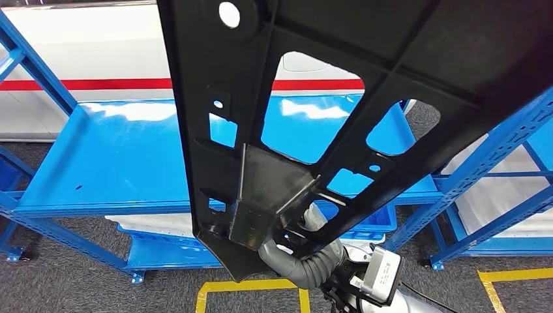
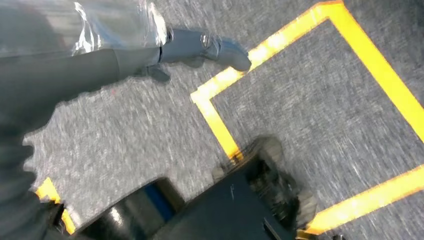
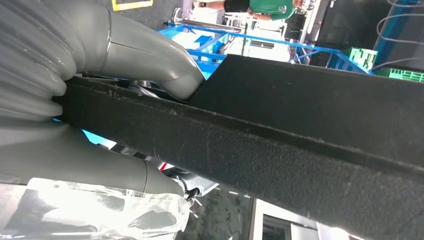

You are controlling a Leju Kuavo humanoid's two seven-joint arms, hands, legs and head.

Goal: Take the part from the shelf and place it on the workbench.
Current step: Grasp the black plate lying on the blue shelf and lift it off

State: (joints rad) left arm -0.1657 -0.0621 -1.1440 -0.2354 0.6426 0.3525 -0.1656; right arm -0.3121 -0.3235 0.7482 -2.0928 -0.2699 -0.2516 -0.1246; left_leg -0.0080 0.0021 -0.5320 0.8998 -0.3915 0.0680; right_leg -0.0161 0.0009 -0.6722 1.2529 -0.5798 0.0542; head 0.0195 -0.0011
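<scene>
At about nine o'clock in our head view we see the blue shelf (image 1: 124,163), its wide flat deck bare and glossy, with a white wall and red stripe (image 1: 117,83) running behind it. Beneath that deck sits a white bin (image 1: 147,225), and grey carpet (image 1: 65,287) lies at seven o'clock with yellow floor tape (image 1: 251,287) at six.

Moving toward the centre, the black part (image 1: 274,150), a long flat panel with cut-out windows and round holes, rises from six o'clock up past twelve, tilted and held in the air in front of the shelf, off any surface. Our right hand (image 1: 306,251) grips it at its lower end; in the right wrist view the thick grey thumb (image 3: 145,55) presses on one face of the part's edge (image 3: 260,150) and the fingers (image 3: 115,170) wrap the other.

At three o'clock a second blue shelf frame (image 1: 495,150) crosses diagonally, with a blue bin (image 1: 372,225) low under the first shelf's deck.

Our left hand (image 2: 200,50) hangs over the carpet (image 2: 310,100) beside yellow tape (image 2: 280,45); it holds nothing, but the picture is blurred and we cannot tell how its fingers lie
</scene>
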